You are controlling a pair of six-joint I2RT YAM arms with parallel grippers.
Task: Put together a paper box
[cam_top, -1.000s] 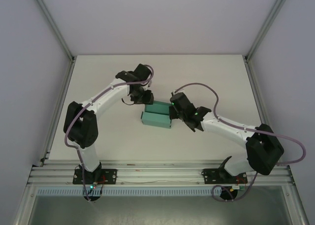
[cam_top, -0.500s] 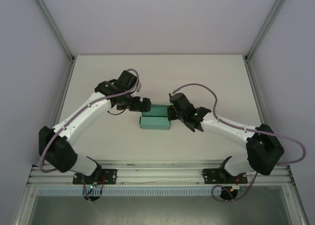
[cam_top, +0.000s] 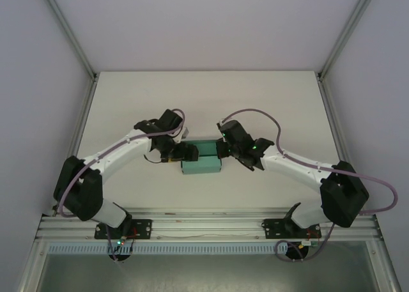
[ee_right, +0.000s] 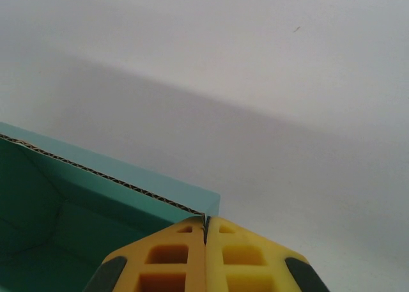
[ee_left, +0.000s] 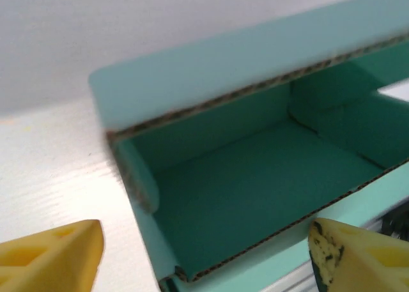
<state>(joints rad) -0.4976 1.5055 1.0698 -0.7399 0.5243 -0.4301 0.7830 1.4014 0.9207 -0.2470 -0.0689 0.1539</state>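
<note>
Pinching the paper box (ee_right: 77, 206) at its 3 o'clock wall, the right gripper (ee_right: 206, 241) is clenched on the card edge. The left gripper (ee_left: 204, 266) gapes, released, at 9 o'clock, where its wrist camera reveals the hollow interior. From overhead the box lies mid-table (cam_top: 128, 107).

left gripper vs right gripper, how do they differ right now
The left gripper is open, its fingers spread wide; the right gripper is shut. The left gripper faces the open inside of the box from its left end; the right gripper pinches the box's wall edge at the right end. Both have yellow fingers and sit at the box.
</note>
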